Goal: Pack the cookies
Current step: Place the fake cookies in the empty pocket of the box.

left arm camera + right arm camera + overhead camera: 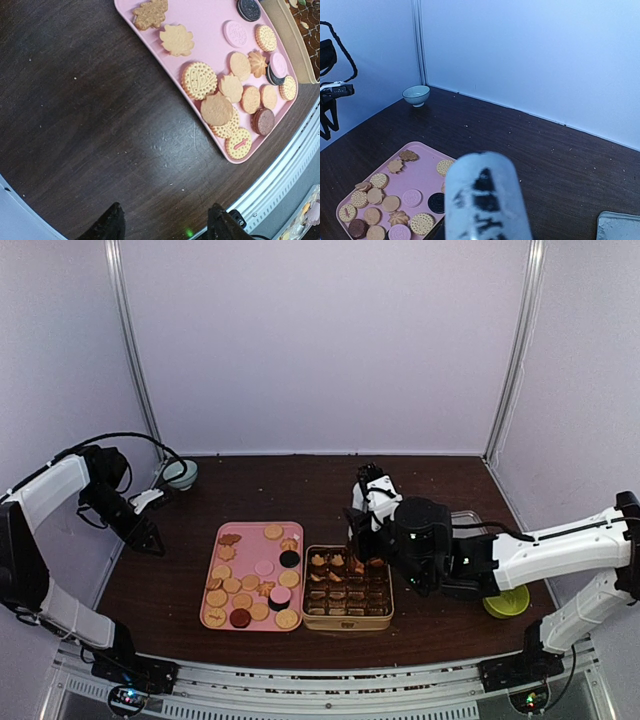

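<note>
Right pincer hangs over the tin, grip unreadable; a misjudged drop could straddle dividers. Cookies wait on the pink tray to its left; beyond, left pincer gapes empty

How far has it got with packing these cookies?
Early days. A few cookies sit in the back row of the box; some of its other slots hold cookies too. The right pincer hovers by the box's back corner; whether it holds anything is unclear. The left pincer is open and empty. Most cookies wait on the pink tray.
</note>
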You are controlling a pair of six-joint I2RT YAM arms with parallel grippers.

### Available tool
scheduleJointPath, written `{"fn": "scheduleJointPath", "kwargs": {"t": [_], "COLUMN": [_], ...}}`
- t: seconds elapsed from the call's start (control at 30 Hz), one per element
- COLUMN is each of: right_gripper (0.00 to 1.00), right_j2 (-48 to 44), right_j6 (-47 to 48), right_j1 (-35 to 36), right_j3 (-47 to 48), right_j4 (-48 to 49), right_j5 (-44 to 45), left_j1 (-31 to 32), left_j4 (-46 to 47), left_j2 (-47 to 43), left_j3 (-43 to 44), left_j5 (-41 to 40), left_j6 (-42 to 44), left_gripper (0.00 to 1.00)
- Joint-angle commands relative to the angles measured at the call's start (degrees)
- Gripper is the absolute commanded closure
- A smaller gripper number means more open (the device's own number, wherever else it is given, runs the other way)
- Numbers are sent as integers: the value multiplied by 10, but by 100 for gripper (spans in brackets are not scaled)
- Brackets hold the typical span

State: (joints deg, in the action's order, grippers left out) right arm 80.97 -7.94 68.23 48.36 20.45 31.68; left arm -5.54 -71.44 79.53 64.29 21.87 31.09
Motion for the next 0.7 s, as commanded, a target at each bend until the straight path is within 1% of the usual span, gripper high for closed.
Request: {"fn": "scheduleJointPath", "kwargs": {"t": [0.0,0.1,0.43,0.53,0.67], "right_gripper": [90,87,71,69,69], "right_j2": [-20,-15,-5,-5,-6], "right_j6": [-8,-7,-4,-3,-2], "right_j1": [0,0,0,0,0], "right_j3": [-10,-11,-8,-7,-8], "right_j4": [25,28,32,31,31], "right_j5": [21,21,16,15,14], "left_j1": [-3,-3,-3,-3,-3], "left_j4": [0,0,-1,-2,-4], "left_j2": [3,3,1,1,1], "left_j3": [14,14,14,15,16], "left_j5": [4,5,2,2,2], "left_j6": [-3,-3,-3,-3,-2], "left_gripper": [42,42,42,41,42]}}
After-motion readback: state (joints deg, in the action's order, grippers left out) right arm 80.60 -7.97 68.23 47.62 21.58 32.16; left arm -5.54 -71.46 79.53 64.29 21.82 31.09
